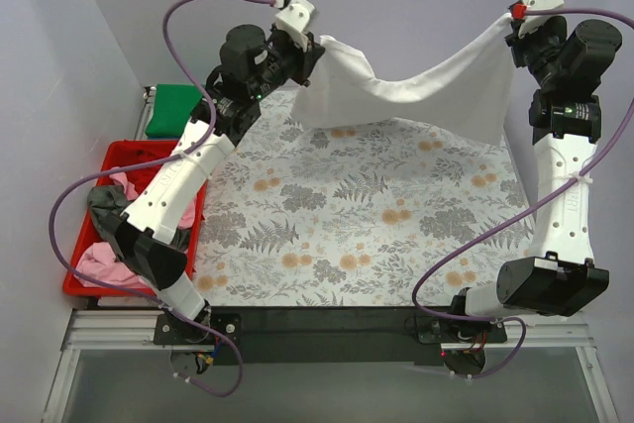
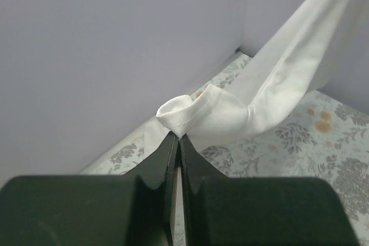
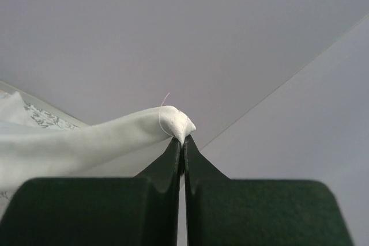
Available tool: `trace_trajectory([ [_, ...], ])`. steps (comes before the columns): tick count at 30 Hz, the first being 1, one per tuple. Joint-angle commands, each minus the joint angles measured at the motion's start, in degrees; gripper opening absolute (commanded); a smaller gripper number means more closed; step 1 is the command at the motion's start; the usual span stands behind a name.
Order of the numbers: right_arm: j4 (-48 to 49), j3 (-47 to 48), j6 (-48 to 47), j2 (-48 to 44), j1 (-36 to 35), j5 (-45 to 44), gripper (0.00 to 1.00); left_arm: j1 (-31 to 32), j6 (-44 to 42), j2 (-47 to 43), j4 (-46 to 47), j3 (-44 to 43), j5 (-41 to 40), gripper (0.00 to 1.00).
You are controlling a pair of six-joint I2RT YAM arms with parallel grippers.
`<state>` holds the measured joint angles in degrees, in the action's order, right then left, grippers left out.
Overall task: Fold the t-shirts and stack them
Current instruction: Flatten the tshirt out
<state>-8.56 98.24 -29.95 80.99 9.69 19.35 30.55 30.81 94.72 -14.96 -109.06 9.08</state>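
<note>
The large white t-shirt (image 1: 416, 91) hangs stretched between my two grippers above the far part of the floral cloth. My left gripper (image 1: 315, 52) is shut on its left corner, seen bunched at the fingertips in the left wrist view (image 2: 190, 116). My right gripper (image 1: 513, 19) is shut on its right corner, seen in the right wrist view (image 3: 176, 122). The shirt sags in the middle and its lower edge hangs near the cloth. A green t-shirt (image 1: 176, 106) lies folded at the far left. Pink (image 1: 107, 263) and grey (image 1: 104, 203) shirts lie in the red bin.
The grey floral-patterned cloth (image 1: 357, 215) covers the table. The red plastic bin (image 1: 79, 279) stands at the left, partly under my left arm. Lilac walls close in the back and both sides.
</note>
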Motion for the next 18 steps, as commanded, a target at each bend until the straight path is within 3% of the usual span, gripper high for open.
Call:
trace_trajectory([
  [1, 2.9, 2.0, 0.8, -0.7, 0.3, -1.2, 0.01, 1.4, -3.0, -2.0, -0.4, 0.7, -1.7, 0.00],
  [10, 2.8, 2.4, -0.5, -1.2, 0.3, -1.2, 0.01, 0.2, -4.9, -1.2, 1.9, 1.6, -10.9, 0.00],
  [18, 2.8, 6.0, 0.9, -4.2, 0.3, 0.0, 0.01, -4.7, -2.0, -4.6, 5.0, -3.7, -12.2, 0.00],
])
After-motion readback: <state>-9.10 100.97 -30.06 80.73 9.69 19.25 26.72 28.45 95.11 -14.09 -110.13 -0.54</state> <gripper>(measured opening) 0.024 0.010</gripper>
